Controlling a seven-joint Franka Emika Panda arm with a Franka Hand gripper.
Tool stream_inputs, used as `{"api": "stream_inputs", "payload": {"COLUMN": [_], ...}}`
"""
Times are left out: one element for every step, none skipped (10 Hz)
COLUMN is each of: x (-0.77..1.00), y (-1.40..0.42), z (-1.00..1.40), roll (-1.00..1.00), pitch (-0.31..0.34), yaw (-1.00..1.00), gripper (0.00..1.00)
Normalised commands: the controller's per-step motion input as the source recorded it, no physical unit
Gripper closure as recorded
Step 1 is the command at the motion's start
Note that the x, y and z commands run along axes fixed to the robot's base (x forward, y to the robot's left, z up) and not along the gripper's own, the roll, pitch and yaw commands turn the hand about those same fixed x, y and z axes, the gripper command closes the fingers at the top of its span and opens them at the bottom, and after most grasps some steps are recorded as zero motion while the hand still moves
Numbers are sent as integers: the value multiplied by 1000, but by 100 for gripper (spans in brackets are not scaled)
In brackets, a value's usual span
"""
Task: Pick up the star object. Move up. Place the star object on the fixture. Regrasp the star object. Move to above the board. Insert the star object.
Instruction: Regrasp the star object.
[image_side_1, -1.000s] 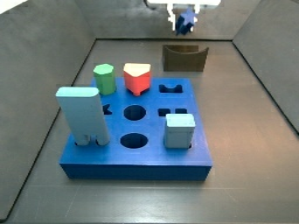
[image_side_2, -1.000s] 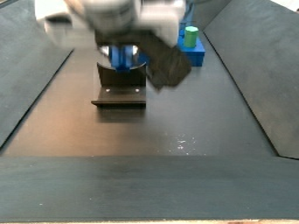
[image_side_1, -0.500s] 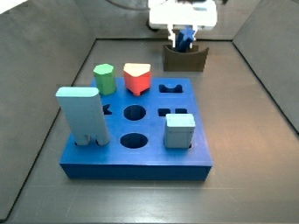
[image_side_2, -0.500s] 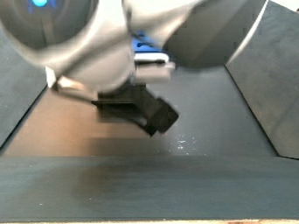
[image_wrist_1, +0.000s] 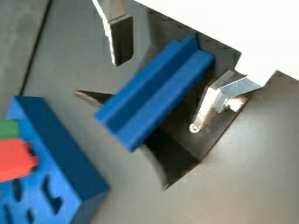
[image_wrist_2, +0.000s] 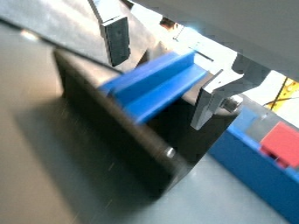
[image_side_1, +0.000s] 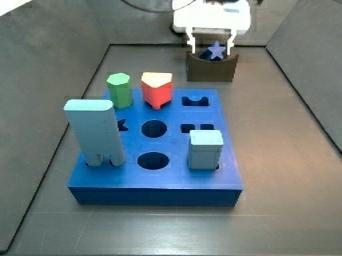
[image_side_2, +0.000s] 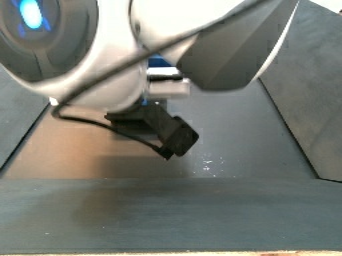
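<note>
One board is sitting at the lower centre of a side view, carrying four upright pieces: one green peg, one red peg, one tall pale blue block and one short pale blue block. One fixture is standing at the upper centre, with one star object resting in it and one claw hanging over it, fingers apart either side.
</note>
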Motion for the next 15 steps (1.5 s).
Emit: {"api": "stream_inputs", "payload": {"x": [-21,-24,-28,-29,-27,-25,-22,-76,-72,-104,-133,-133,-98,-69,-33], "y": [-1,1,4,6,7,5,3,-1000,-1000,-1000,-1000,-958,-753,-583,-349], "z": [1000,1000,997,773,598,423,192,865,851,847,797,708,435,213,13], "roll": [31,41,44,38,38,45,50,1000,1000,1000,1000,1000,1000,1000,1000], "pitch": [62,75,85,93,92,95,88,58,56,43,34,29,25,23,19], "yaw": [5,1,-5,-20,-30,-40,-49,6,6,5,5,4,4,4,4], "gripper": [0,0,0,0,0,0,0,0,0,0,0,0,0,0,0]}}
